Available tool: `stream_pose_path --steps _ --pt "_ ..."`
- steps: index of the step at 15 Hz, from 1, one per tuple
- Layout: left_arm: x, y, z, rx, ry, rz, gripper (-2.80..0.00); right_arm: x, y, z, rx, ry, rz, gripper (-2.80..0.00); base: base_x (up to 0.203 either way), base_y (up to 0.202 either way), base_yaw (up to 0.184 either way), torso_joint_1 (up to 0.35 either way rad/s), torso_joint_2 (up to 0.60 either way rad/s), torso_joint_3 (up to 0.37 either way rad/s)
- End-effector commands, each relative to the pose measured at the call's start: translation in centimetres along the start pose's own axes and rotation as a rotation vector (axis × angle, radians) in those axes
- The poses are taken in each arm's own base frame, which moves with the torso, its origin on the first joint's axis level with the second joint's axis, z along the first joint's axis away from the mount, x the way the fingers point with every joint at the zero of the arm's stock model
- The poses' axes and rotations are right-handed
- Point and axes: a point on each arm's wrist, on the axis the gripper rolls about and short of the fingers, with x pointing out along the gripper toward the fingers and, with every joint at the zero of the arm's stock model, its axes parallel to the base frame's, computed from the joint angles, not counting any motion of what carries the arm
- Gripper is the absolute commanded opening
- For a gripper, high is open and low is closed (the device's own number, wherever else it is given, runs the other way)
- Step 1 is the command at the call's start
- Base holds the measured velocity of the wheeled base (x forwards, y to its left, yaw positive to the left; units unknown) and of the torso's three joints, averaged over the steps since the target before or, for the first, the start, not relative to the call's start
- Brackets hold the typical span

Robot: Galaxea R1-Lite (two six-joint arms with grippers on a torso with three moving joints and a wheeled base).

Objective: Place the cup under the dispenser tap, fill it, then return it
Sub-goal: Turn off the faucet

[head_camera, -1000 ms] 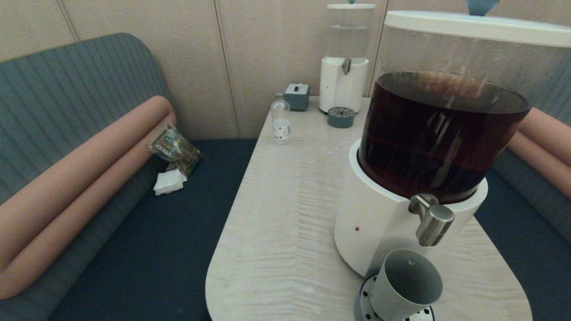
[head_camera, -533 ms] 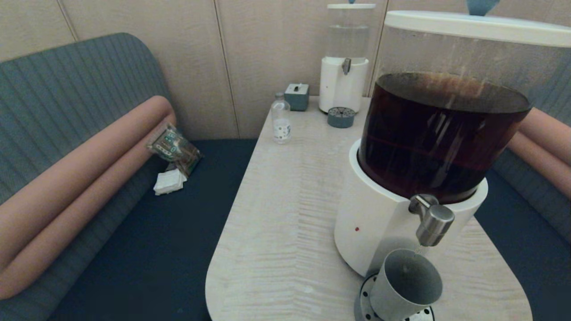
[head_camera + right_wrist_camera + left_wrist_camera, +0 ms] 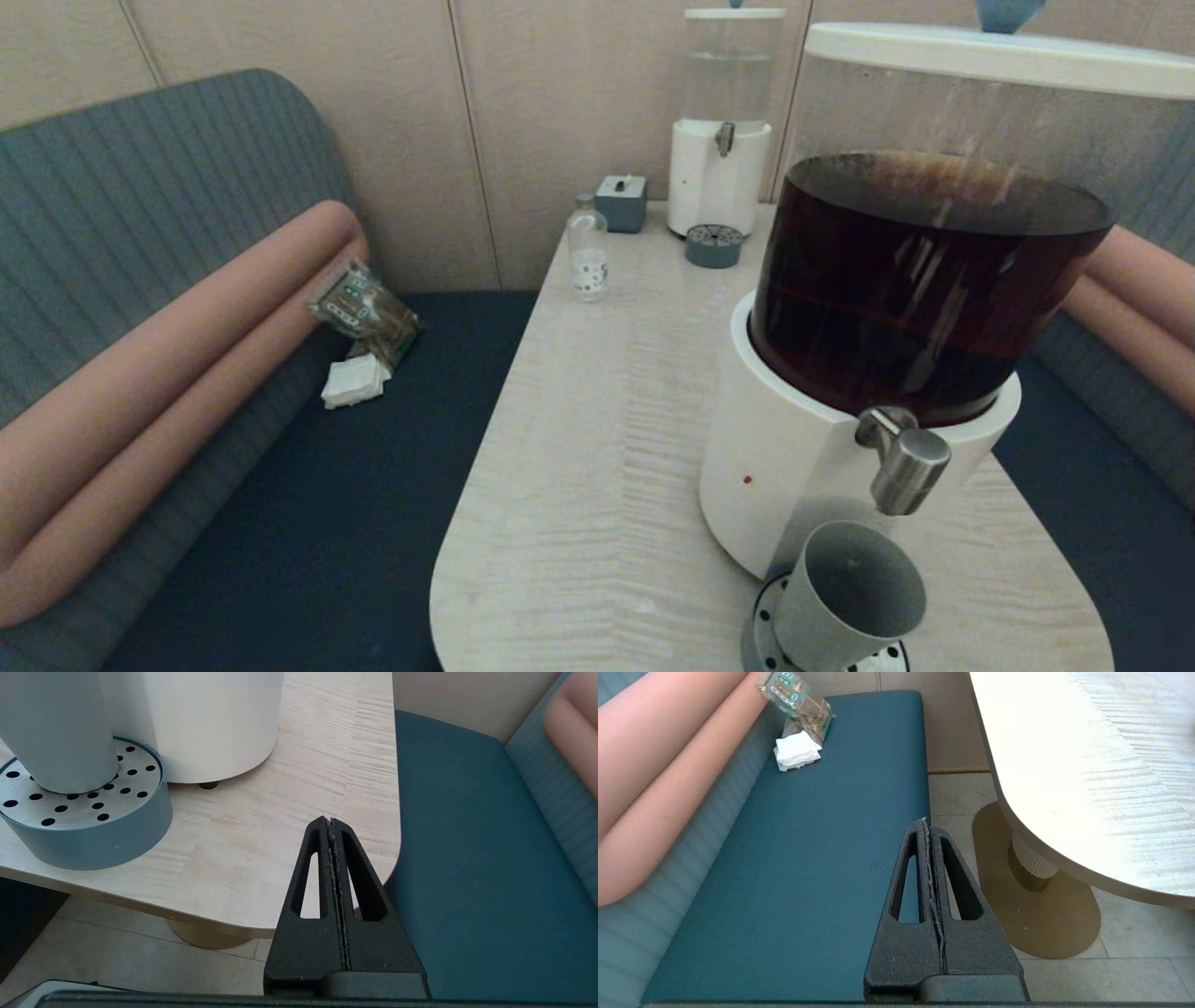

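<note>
The grey cup (image 3: 848,597) stands upright on the round perforated drip tray (image 3: 770,616), directly below the steel dispenser tap (image 3: 904,459) of the large white-based dispenser (image 3: 822,467) holding dark brown liquid. In the right wrist view the cup (image 3: 58,732) and drip tray (image 3: 93,826) sit well off to one side of my right gripper (image 3: 331,821), which is shut and empty over the table's near corner. My left gripper (image 3: 926,822) is shut and empty, parked low beside the table above the blue bench seat. Neither gripper shows in the head view.
A smaller clear-liquid dispenser (image 3: 721,140), a small clear bottle (image 3: 588,247) and a grey box (image 3: 621,201) stand at the table's far end. A snack packet (image 3: 364,313) and white napkins (image 3: 355,381) lie on the left bench. Benches flank the table (image 3: 597,448).
</note>
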Motion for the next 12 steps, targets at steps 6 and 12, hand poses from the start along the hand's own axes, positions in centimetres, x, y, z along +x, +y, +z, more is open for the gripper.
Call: stream_pose_path --steps 6,12 --pt "0.01 0.0 0.0 0.001 0.002 0.0 -2.8 0.01 0.02 -0.27 0.021 0.002 -0.008 -2.8 0.0 0.0 0.0 0.0 0.0 0.0" --pt "0.01 0.0 0.0 -0.001 0.002 0.001 -2.8 0.01 0.02 -0.24 0.052 -0.002 -0.007 -2.8 0.0 0.0 0.0 0.0 0.0 0.0"
